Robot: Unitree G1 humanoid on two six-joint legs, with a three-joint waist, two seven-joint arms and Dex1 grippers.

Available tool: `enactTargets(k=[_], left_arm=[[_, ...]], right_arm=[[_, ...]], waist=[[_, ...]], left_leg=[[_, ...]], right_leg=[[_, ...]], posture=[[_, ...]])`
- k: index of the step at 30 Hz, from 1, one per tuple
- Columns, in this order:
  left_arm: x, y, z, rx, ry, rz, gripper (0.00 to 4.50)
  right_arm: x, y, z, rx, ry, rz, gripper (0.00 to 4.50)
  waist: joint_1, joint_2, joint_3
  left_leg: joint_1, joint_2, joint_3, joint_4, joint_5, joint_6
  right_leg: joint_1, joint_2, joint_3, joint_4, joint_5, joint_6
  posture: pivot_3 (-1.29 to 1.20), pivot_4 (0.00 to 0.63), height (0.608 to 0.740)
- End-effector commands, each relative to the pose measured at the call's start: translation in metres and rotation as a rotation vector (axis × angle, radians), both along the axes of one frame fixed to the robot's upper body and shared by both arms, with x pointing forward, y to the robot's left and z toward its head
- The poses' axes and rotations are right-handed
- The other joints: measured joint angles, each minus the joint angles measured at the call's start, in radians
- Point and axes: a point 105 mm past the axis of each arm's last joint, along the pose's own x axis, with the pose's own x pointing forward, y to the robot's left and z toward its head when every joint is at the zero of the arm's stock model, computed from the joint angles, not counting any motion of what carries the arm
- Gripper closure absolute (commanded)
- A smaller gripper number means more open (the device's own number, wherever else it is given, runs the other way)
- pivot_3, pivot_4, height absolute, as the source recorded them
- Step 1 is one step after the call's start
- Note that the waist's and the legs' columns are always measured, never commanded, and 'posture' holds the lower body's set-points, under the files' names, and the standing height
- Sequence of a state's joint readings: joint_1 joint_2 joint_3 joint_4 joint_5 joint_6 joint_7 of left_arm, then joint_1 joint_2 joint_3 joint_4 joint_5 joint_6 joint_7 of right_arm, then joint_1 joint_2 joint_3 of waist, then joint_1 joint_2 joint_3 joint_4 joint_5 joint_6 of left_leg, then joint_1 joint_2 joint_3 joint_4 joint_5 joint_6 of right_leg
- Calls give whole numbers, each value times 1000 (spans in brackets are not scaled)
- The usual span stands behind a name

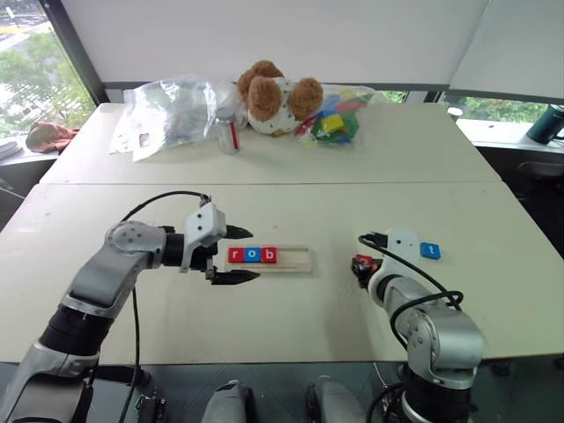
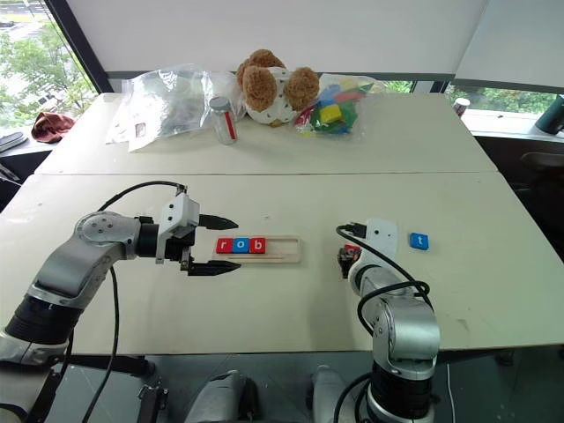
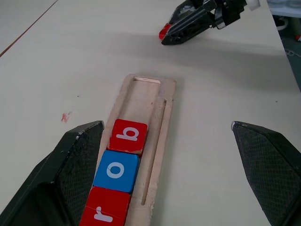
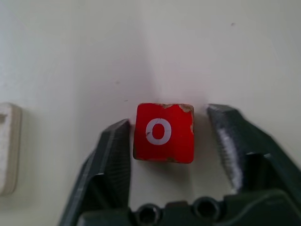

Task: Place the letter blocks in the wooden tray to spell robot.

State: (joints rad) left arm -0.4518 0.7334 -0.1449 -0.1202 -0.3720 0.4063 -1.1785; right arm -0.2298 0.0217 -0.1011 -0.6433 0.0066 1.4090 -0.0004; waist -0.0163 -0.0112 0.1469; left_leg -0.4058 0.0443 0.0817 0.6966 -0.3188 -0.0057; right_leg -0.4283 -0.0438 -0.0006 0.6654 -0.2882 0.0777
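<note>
Tray (image 1: 295, 261) lies mid-table, long axis left-right. 3 tiles sit in it touching in a row: red r (image 1: 235, 255), blue o (image 1: 252, 255), red b (image 1: 269, 255), filling the tray's left part; the right part is bare. Red o tile (image 4: 163, 133) lies flat on the table right of the tray, well apart from it, between the right gripper's (image 4: 174, 141) fingers. Blue t tile (image 1: 430, 250) lies further right of the tray, just beyond that gripper.

Handling, as a guess: tiles look small, stiff, painted wood, light; red o has chipped paint at a corner. Smooth faces could slip, so pinch on 2 opposite side edges, centred, letter up, and keep it level for the groove.

Right gripper: jaws parted around the red o, left finger at or nearly at the tile edge, right finger with a clear gap; not gripping it. Arm is bent, wrist pitched steeply down at the table right of the tray.

Left gripper (image 1: 231, 255): spread wide, nothing between the fingers, straddling the tray's left end at the r, one finger on the far side and one on the near side. Forearm runs in from the left, gripper pointing along the tray, tilted slightly down.
</note>
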Motion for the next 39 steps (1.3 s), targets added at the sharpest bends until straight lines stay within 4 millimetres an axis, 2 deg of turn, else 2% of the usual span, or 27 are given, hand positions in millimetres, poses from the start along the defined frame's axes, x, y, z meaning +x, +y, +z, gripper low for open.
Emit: enactTargets(k=[1, 6, 9, 13, 16, 17, 19, 21, 25, 29, 35, 38, 39], left_arm=[[0, 0, 6, 1, -32, -7, 0], [3, 3, 8, 4, -36, 2, 0], [8, 4, 10, 13, -40, 8, 0], [10, 2, 10, 11, -33, -5, 0], [9, 0, 13, 9, -32, -24, 0], [8, -1, 15, 6, -31, -33, 0], [5, 1, 20, 15, -34, -50, 0], [3, 3, 21, 27, -38, -57, 0], [1, 12, 20, 44, -36, -15, 0], [-4, 19, 10, 65, -18, 14, 0], [-6, 22, 10, 61, -18, 46, 0], [-6, 23, 9, 66, -21, 50, 0], [-6, 23, 8, 67, -22, 51, 0]], right_arm=[[-4, -4, -9, -7, 42, -10, 68], [5, -11, 18, -95, -53, 28, 68], [16, -13, 56, -156, -174, 122, 68], [27, 0, 89, -91, -275, 433, 68], [27, -7, 98, -115, -320, 731, 68], [23, -12, 94, -149, -317, 839, 68], [15, -29, 70, -243, -262, 1051, 68], [11, -40, 54, -283, -226, 1151, 68], [16, -60, 23, -354, -161, 1243, 68], [23, -55, 18, -304, -186, 1267, 68], [30, -54, 12, -264, -171, 1267, 68], [31, -53, 10, -243, -163, 1265, 897], [30, -54, 8, -240, -155, 1269, 1365]], waist=[[3, -1, 0], [4, -1, -1], [2, 0, 0], [-1, 1, 0], [4, 0, 1], [9, 1, 1], [11, 0, 1], [6, 0, 1], [-4, 1, 2], [-4, 2, 2], [7, 2, 2], [8, 2, 2], [7, 3, 2]], left_leg=[[0, 1, 0, 0, 0, 0], [0, 0, 0, 1, 0, 1], [0, -1, 0, 1, 0, 1], [0, -1, 0, 0, 0, 1], [0, -1, -1, -2, -1, 1], [-1, -1, -2, -2, -1, 2], [-1, -3, -2, -1, -2, 4], [-1, -3, -2, -1, -3, 5], [0, -2, 1, 0, -3, 6], [3, 1, 2, 1, -3, 5], [3, 2, 2, 2, -2, 3], [3, 1, 2, 2, 0, 1], [2, 1, 2, 2, 0, 0]], right_leg=[[0, -1, 0, 0, 0, 0], [1, -2, 0, 0, 0, 0], [0, -1, 0, 0, 0, 0], [0, 0, 0, 0, 0, 0], [0, 1, -1, -2, 0, 0], [0, 0, -1, -3, 0, 0], [2, -1, -1, -5, 0, 1], [3, -1, 0, -8, 0, 1], [3, -1, 1, -6, 1, 3], [3, 0, 2, -2, 1, 2], [3, -1, 3, -1, 1, 2], [3, -2, 3, -1, 0, 2], [3, -2, 3, -1, 0, 2]], posture=[[0, 150, 740], [0, 150, 740], [0, 150, 740], [0, 150, 740], [0, 150, 740], [0, 150, 740], [0, 150, 740], [0, 150, 740], [0, 150, 740], [0, 150, 740], [0, 150, 740], [0, 150, 740], [0, 150, 740]])
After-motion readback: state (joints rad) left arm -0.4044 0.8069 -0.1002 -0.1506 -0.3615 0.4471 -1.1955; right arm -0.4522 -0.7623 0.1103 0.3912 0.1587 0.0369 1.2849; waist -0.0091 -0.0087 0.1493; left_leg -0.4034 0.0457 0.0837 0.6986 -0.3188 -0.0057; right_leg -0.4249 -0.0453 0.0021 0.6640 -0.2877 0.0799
